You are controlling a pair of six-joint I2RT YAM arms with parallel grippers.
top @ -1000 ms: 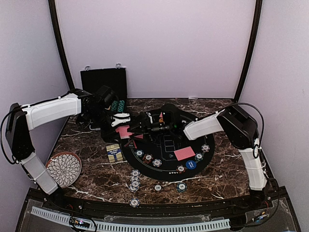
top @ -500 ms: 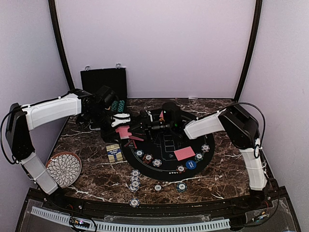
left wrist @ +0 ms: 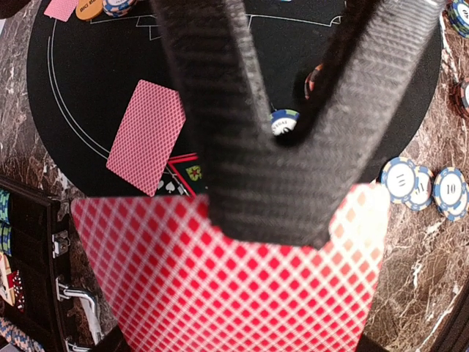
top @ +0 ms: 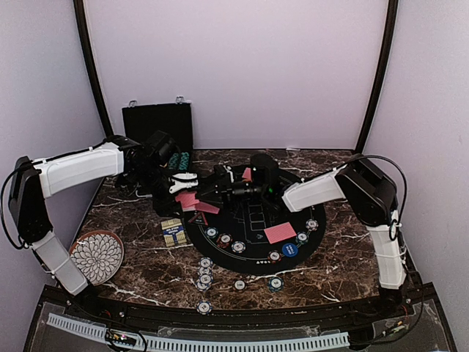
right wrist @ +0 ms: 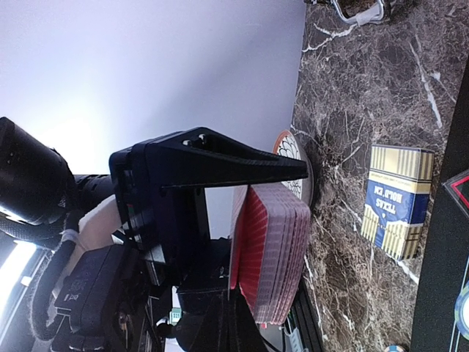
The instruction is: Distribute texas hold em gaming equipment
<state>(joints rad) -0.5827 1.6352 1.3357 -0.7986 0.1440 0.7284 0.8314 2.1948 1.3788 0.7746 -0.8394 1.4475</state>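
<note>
My left gripper (left wrist: 293, 139) had its fingers clamped on the deck (left wrist: 227, 286), a thick stack of red-backed cards. In the right wrist view the deck (right wrist: 267, 253) showed edge-on, many cards deep. In the top view it sat at about ten o'clock off the mat (top: 253, 253), just above the table (top: 139, 268).

My right gripper (top: 220, 187) was reaching in from three o'clock, fingers together at the deck's near edge. I could not tell whether a card was pinched between them; they hid that spot.

One dealt card (top: 280, 233) lay face down on the mat at four o'clock, another (left wrist: 146, 137) at the mat's edge nearer the deck. Chips (top: 238, 247) ringed the mat's six o'clock side, with more (top: 205, 273) on the table below. The card box (top: 172, 232) lay at nine o'clock, the plate (top: 97, 257) between eight and nine.

I judged the cards light, thin, flexible and slick: the top one should slide off easily, but two could come together. The place to take one was a free corner or short edge, gripped gently so it would not crease.
</note>
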